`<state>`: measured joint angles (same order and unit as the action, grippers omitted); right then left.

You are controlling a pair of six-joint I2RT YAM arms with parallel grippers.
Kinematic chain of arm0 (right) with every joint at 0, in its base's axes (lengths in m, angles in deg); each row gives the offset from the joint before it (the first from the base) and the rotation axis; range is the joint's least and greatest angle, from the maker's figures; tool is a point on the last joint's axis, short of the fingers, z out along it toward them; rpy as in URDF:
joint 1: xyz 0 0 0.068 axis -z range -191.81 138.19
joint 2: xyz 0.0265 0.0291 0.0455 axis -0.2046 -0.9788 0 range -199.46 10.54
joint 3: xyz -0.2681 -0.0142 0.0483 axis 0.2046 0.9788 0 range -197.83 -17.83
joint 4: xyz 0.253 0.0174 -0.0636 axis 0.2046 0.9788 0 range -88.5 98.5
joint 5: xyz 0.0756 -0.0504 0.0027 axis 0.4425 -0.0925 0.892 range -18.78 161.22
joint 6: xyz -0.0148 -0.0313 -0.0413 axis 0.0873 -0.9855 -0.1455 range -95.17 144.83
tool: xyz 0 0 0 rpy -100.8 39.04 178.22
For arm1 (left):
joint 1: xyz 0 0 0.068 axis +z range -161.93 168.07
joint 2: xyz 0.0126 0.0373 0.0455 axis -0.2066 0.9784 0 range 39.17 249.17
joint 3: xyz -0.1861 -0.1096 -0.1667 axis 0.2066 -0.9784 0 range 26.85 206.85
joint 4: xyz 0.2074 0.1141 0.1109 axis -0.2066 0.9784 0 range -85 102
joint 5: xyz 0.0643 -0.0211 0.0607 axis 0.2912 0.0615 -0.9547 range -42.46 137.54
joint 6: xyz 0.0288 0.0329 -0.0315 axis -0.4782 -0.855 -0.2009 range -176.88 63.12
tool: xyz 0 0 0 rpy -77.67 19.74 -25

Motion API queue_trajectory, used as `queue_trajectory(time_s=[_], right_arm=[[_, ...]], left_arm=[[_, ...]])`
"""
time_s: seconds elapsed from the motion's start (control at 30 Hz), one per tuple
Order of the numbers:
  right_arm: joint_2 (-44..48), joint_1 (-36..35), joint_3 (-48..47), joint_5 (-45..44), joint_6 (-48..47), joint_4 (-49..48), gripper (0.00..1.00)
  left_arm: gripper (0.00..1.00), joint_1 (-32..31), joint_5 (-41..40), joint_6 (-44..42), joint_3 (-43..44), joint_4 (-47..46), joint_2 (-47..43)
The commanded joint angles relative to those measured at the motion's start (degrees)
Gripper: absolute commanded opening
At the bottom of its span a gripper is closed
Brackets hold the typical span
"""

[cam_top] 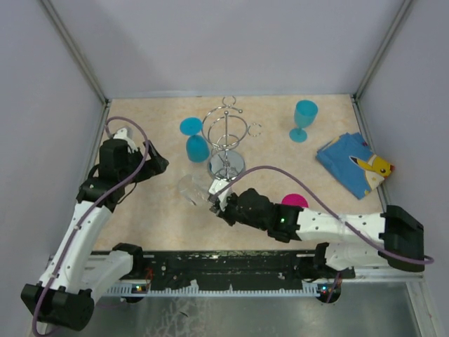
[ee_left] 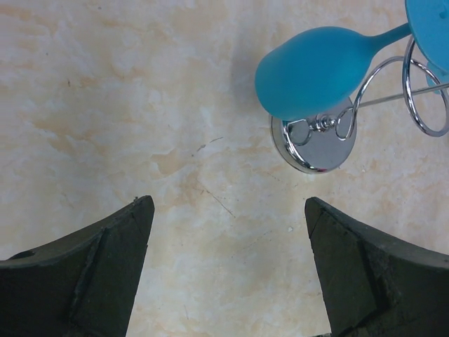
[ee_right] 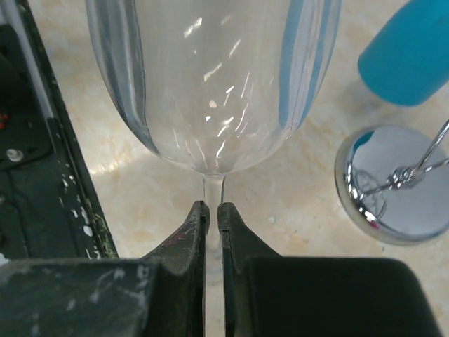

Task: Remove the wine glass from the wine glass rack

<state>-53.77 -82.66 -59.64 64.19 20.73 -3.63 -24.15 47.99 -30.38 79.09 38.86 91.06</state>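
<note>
Mid-frame, right claw clamped on stem of clear wine glass, beside wine glass rack, left claw at upper left, wide open, empty, above bench

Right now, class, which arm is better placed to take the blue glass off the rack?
Left. The left gripper is open and empty, facing the blue glass that hangs on the rack. The right gripper is shut on the stem of the clear glass.

White links, black joints; purple cables; black tool fingers flecked white.
</note>
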Motion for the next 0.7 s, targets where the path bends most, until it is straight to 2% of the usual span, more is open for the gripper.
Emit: queue_trajectory(time_s=[0.0,0.27,0.43,0.67], right_arm=[[-4.55,-1.66,1.76,-9.16,4.46,-18.59,0.0],[-17.0,-3.57,1.72,-7.54,3.77,-35.1,0.0],[-24.13,-5.3,-2.43,-7.04,3.05,-35.92,0.0],[-23.73,-7.51,-1.85,-9.52,-0.17,-39.25,0.0]], left_arm=[[0.94,0.19,-1.69,3.67,-0.86,3.16,-1.07],[0.93,0.19,1.48,6.92,-5.44,1.16,-0.82],[0.93,0.19,2.5,7.26,-5.31,0.81,-0.06],[0.93,0.19,-0.01,5.35,-4.54,2.32,0.55]])
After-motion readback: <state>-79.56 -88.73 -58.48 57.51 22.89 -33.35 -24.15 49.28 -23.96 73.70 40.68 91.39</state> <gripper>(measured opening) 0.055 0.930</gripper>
